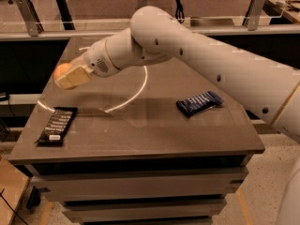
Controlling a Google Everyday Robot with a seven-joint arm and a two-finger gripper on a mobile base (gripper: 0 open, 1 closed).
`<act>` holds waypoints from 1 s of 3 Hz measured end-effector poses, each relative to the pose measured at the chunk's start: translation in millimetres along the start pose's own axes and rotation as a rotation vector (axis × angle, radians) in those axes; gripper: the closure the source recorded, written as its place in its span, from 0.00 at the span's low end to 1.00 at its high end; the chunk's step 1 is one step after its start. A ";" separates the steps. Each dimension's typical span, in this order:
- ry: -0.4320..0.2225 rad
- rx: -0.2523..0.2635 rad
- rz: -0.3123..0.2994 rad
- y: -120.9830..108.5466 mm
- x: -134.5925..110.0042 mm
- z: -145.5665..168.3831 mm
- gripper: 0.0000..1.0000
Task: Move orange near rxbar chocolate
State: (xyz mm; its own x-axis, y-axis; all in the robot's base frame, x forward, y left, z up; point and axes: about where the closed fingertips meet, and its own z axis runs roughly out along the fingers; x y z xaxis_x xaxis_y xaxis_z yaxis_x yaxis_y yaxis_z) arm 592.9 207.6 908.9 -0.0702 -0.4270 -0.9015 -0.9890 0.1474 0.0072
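No word or number can be read anywhere. The bar (57,124), lying at the front left corner of the table (154,130), carries rows of white print and a small white label at its near end, all illegible. The blue packet (200,103) on the right shows pale marks, also illegible. The gripper (65,77) hangs above the table's left side, opening around the orange (60,70).

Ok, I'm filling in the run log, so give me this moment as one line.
gripper: opening around orange, in air over table | rxbar chocolate: flat on table, apart from orange | step: orange not yet placed
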 end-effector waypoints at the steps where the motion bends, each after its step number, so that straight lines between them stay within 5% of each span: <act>1: 0.037 -0.021 0.047 15.0 28.8 8.0 0.59; 3: 0.071 -0.033 0.096 28.7 59.1 13.2 0.12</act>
State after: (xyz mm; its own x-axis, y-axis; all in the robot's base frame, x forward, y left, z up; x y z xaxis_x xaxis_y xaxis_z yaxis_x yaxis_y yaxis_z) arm 562.1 198.4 850.1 -0.1727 -0.4745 -0.8632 -0.9810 0.1617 0.1074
